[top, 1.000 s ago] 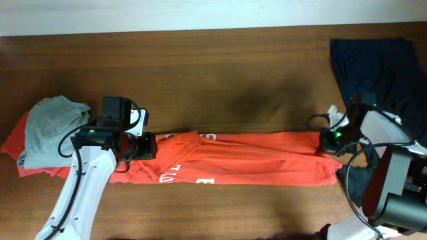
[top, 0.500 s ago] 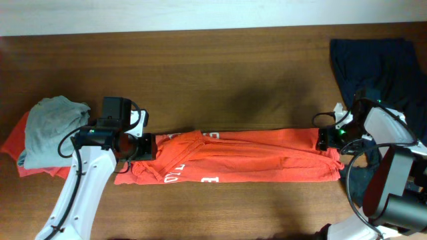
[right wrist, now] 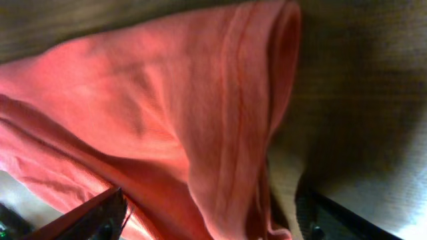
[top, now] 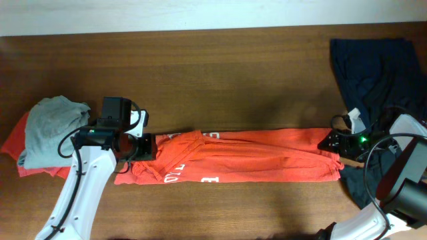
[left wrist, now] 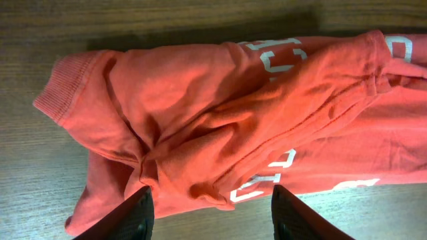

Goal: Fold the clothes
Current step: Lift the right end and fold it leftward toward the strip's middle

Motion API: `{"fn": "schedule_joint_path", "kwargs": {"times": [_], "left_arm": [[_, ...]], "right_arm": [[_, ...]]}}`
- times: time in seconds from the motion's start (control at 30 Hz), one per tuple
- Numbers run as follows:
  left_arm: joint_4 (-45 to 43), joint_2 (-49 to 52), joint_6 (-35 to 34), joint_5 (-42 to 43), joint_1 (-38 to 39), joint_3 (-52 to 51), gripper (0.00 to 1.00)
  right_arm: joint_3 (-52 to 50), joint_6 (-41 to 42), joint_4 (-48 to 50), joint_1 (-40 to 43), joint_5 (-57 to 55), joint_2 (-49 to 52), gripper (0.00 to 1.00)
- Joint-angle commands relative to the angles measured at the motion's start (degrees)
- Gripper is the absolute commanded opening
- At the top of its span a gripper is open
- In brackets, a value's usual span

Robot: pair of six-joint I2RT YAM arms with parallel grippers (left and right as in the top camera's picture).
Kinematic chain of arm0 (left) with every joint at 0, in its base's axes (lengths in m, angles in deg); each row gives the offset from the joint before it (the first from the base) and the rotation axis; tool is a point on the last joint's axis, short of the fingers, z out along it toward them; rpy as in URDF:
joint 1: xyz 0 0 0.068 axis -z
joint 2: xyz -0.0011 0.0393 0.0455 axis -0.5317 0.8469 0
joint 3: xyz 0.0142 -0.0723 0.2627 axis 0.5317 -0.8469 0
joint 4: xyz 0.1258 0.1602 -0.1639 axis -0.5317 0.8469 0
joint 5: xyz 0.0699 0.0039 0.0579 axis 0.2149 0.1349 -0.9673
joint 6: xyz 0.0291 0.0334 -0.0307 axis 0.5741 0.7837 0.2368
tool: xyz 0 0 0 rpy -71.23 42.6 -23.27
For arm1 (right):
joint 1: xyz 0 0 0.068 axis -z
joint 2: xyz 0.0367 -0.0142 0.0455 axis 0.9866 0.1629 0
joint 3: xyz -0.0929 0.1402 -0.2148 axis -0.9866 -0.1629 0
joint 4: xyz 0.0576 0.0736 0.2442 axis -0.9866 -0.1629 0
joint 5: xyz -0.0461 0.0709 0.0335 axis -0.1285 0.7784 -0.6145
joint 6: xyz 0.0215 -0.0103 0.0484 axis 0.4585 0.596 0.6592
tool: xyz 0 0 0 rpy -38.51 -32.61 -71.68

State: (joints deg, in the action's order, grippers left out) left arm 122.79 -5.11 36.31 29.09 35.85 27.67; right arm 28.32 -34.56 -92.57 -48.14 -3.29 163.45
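Note:
An orange sweatshirt with white lettering lies folded into a long strip across the middle of the table. My left gripper sits at its left end. In the left wrist view the sweatshirt's ribbed cuff and bunched folds lie just ahead of my left gripper, whose jaws stand apart with nothing pinched. My right gripper hovers at the strip's right end, open. Seen from the right wrist, the folded end lies loose between the wide jaws of my right gripper.
A grey garment lies heaped on another orange one at the far left. A dark navy garment is spread at the back right, reaching down beside my right arm. The table's far edge runs along the top.
My right gripper has opened, let go of the sweatshirt's right end and drawn back to the right. The strip settled slightly toward the back. The left gripper has not moved.

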Motion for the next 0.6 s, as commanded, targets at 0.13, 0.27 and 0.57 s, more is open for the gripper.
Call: {"fn": "schedule_joint_path", "kwargs": {"times": [0.13, 0.27, 0.57], "left_arm": [[0.07, -0.24, -0.55, -0.46, -0.24, -0.07, 0.56], [0.00, -0.24, -0.55, -0.48, -0.24, -0.07, 0.56], [0.00, -0.24, -0.52, -0.66, -0.24, -0.07, 0.56]], "right_arm": [[-0.42, -1.22, 0.52, -0.26, 0.87, 6.67, 0.57], [-0.42, -1.20, 0.09, -0.26, 0.90, 6.67, 0.38], [3.23, -1.16, -3.39, -0.28, 1.07, 6.49, 0.11]]}}
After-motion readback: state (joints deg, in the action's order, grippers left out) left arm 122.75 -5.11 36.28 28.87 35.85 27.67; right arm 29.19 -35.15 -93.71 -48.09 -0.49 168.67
